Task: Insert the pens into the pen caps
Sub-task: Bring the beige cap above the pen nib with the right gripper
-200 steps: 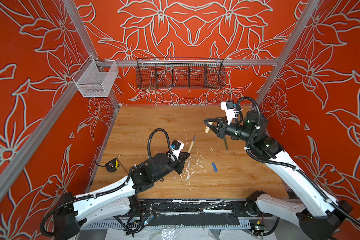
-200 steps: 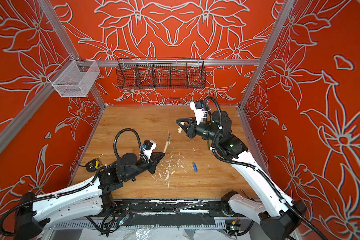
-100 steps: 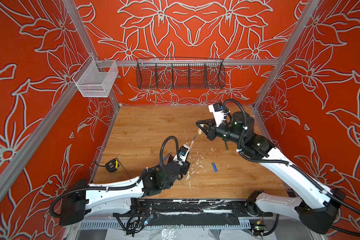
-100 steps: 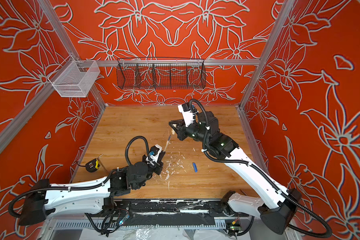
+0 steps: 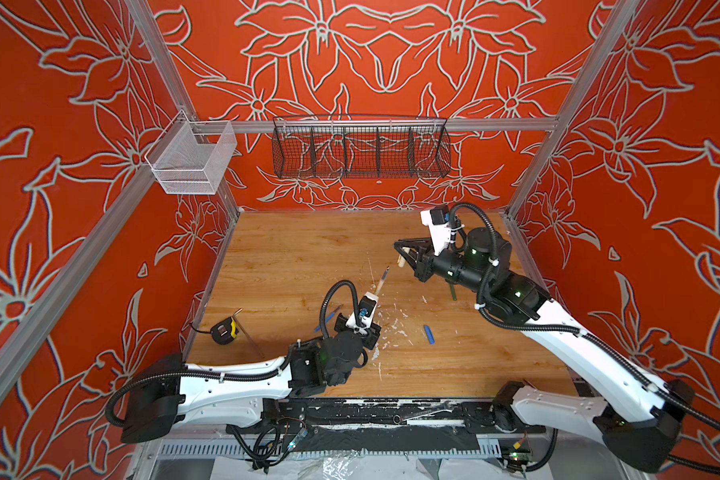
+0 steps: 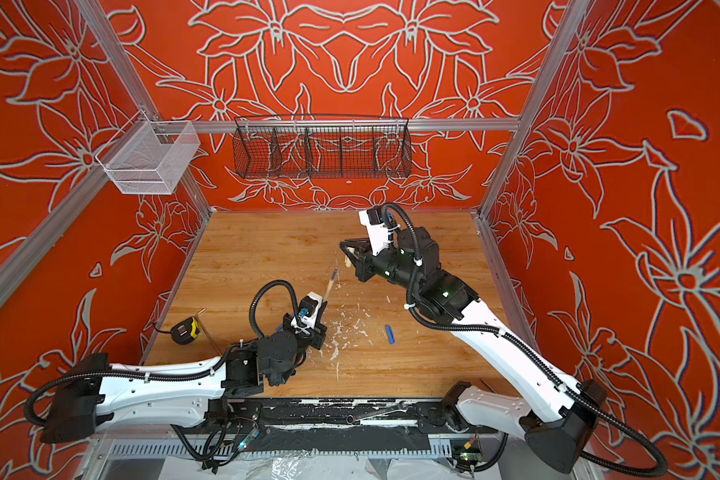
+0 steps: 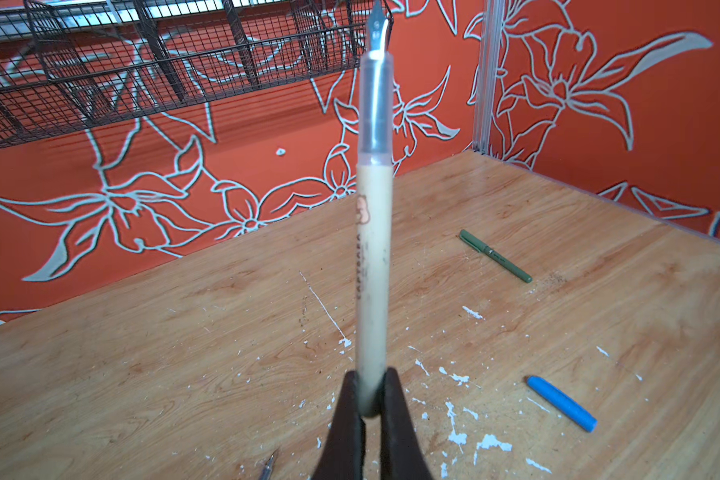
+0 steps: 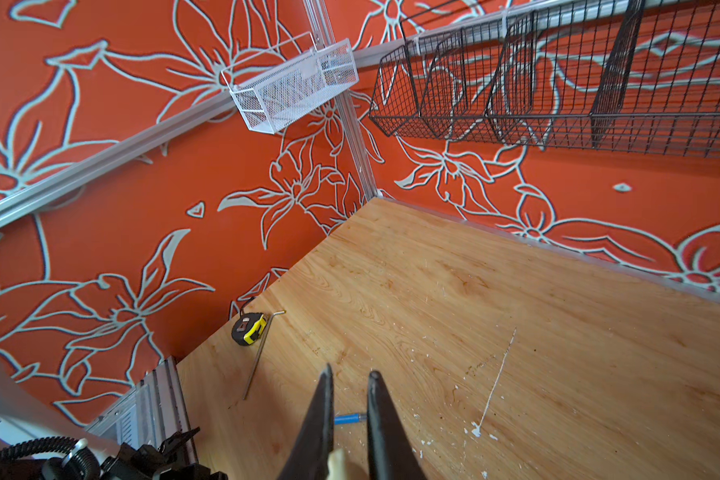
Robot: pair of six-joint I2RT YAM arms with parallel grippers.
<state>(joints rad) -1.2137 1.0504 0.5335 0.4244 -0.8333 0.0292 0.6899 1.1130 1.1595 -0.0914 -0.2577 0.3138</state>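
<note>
My left gripper (image 7: 370,386) (image 5: 376,296) is shut on the blunt end of the beige pen (image 7: 374,257) (image 5: 382,280), whose dark tip points up and away. My right gripper (image 8: 351,371) (image 5: 398,246) hangs above the table just beyond that tip, shut on the beige pen cap (image 8: 341,461) (image 5: 400,260) (image 6: 347,261). Cap and pen tip are apart. An olive green pen (image 7: 495,256) (image 5: 453,293) lies under the right arm. A blue pen cap (image 7: 562,403) (image 5: 429,334) lies on the wood. The blue pen (image 8: 348,417) (image 5: 327,319) lies beside the left arm, partly hidden.
A yellow tape measure (image 5: 225,330) and a hex key (image 5: 248,336) lie at the table's left edge. A black wire basket (image 5: 360,147) and a white mesh basket (image 5: 192,160) hang on the walls. White paint flecks (image 5: 391,328) dot the wood.
My right gripper has carried the beige cap leftward, closer to the pen tip. The left arm has swung its elbow round while the pen stayed nearly in place.
</note>
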